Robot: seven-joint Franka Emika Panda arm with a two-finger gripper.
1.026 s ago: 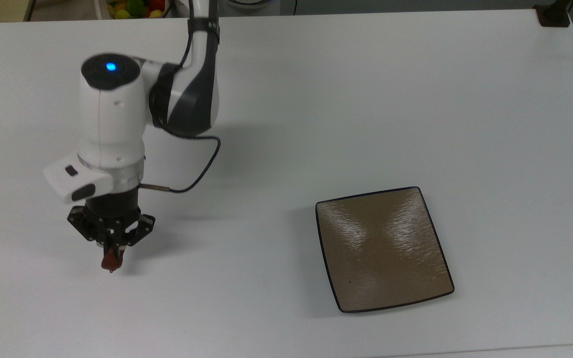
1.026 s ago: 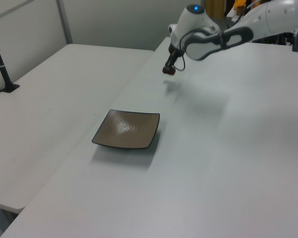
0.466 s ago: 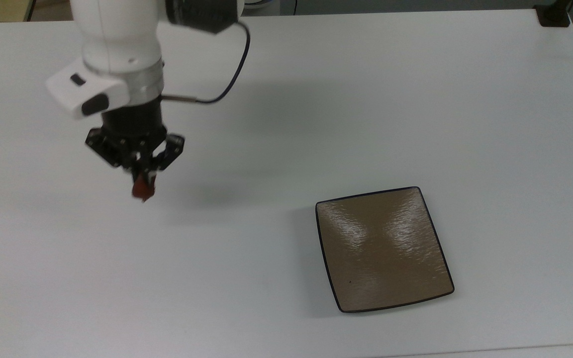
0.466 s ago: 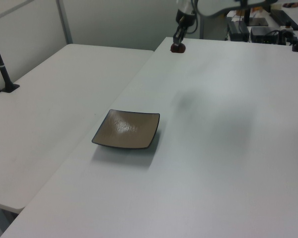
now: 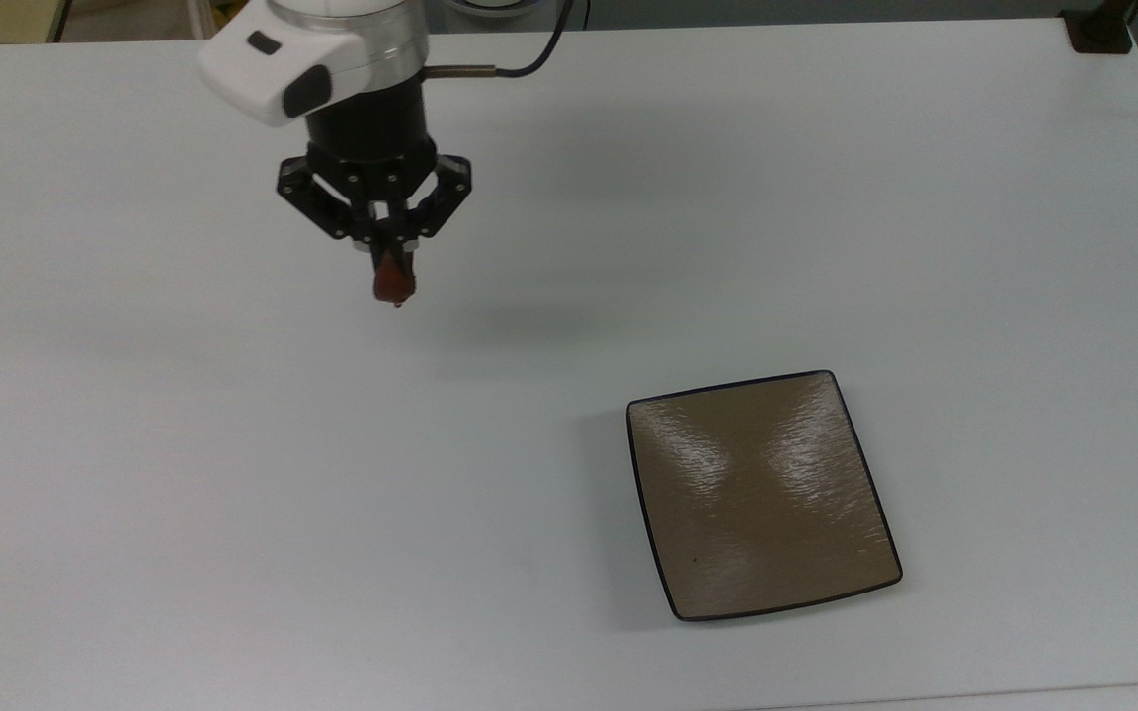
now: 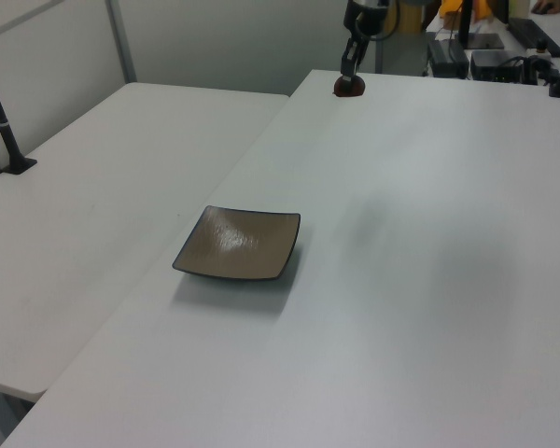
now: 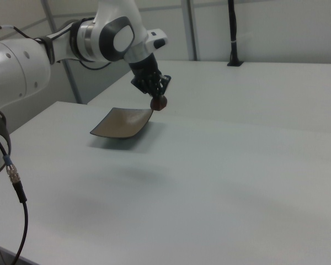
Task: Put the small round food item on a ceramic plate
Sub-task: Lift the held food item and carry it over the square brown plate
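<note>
Now your gripper (image 5: 393, 269) has swung up and toward the top view's right, fingers clamped on the small round food item (image 5: 393, 284) hanging below them, so the ceramic plate (image 5: 762, 494) is nearer but still well apart.

Top view's upper edge crops the arm (image 5: 332, 39).

You have carried the tool (image 5: 393, 259) and the small round food item (image 5: 393, 283) pinched in it up and toward the top view's right, higher above the counter (image 5: 233, 494), nearer the ceramic plate (image 5: 762, 494).
</note>
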